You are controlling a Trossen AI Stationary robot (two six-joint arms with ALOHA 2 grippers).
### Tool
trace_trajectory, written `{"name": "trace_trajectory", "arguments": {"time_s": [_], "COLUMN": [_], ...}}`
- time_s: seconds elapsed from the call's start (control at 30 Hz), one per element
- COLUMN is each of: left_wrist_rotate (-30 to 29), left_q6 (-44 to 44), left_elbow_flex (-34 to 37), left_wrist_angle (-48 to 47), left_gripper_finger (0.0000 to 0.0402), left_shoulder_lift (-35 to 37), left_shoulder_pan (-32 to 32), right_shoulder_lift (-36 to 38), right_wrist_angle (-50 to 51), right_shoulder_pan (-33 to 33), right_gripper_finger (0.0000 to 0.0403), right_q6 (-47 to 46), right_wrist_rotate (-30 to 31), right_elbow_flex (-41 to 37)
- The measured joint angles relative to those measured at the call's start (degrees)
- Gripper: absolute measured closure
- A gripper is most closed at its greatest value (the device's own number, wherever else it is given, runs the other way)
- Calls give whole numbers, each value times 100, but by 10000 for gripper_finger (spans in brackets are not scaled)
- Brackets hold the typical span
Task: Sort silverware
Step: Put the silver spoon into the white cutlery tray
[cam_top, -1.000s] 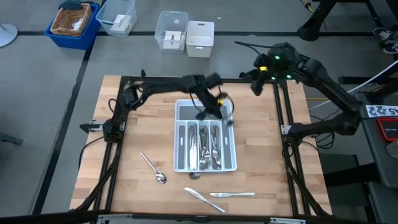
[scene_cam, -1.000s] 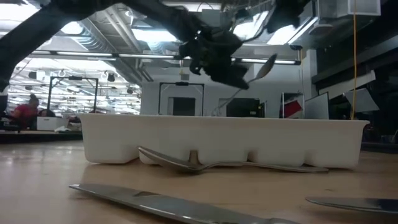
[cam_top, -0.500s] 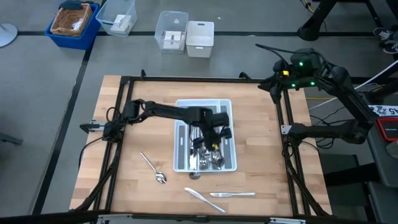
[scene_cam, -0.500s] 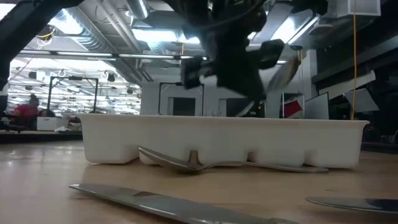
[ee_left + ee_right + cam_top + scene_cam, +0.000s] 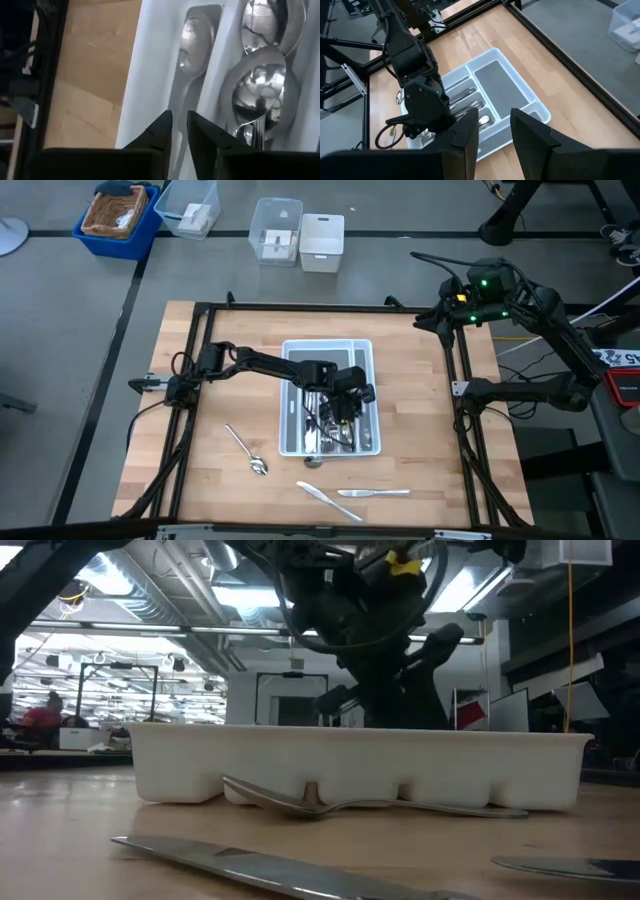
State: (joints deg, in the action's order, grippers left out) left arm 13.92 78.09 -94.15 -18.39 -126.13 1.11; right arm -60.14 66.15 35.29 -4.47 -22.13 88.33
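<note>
Left claw [image 5: 179, 131] hangs slightly parted over spoons [image 5: 260, 95] in tray [image 5: 292, 352].

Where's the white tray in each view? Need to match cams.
High: white tray mid-table, under the left tool.
Low: its long side wall spans the middle, behind a spoon.
Left wrist: rim up close, spoons inside.
Right wrist: centre, left arm over it.
Shared landmark: the left arm.

Left gripper [image 5: 179, 131] lowered, pointing down, fingers slightly parted; right gripper [image 5: 494, 131] raised, parted.
</note>
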Motion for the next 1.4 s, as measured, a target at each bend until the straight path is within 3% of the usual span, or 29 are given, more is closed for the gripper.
{"name": "trace_trajectory", "arguments": {"time_s": [0.2, 0.57, 0.73, 0.93, 1.13, 1.3, 1.4], "left_wrist_rotate": [-12, -21, -30, -22, 31, 138, 130], "left_q6": [-316, -607, -2154, -3952, -7185, -10263, -10987], "left_elbow_flex": [4, 4, 11, 3, 0, 2, 7], "left_wrist_angle": [-52, 103, -230, -2198, -4590, -5738, -6175], "left_gripper_finger": [331, 344, 359, 372, 373, 377, 382], "left_shoulder_lift": [0, 22, 494, 1462, 2295, 2516, 2511], "left_shoulder_pan": [10, 1, 16, 36, -281, -798, -1200], "right_shoulder_lift": [0, -56, -171, -262, -306, -407, -570], "right_wrist_angle": [0, 0, 4, -10, -224, -1020, -1222], "right_shoulder_pan": [-1, -6, -6, -176, -1016, -1843, -2271], "right_gripper_finger": [288, 288, 288, 288, 288, 288, 288], "right_q6": [2, -252, -881, -1297, -1792, -2540, -2865], "right_wrist_rotate": [-2, -8, -218, -689, -227, 461, 783], "right_elbow_flex": [0, 0, 0, -181, -560, -941, -1085]}}
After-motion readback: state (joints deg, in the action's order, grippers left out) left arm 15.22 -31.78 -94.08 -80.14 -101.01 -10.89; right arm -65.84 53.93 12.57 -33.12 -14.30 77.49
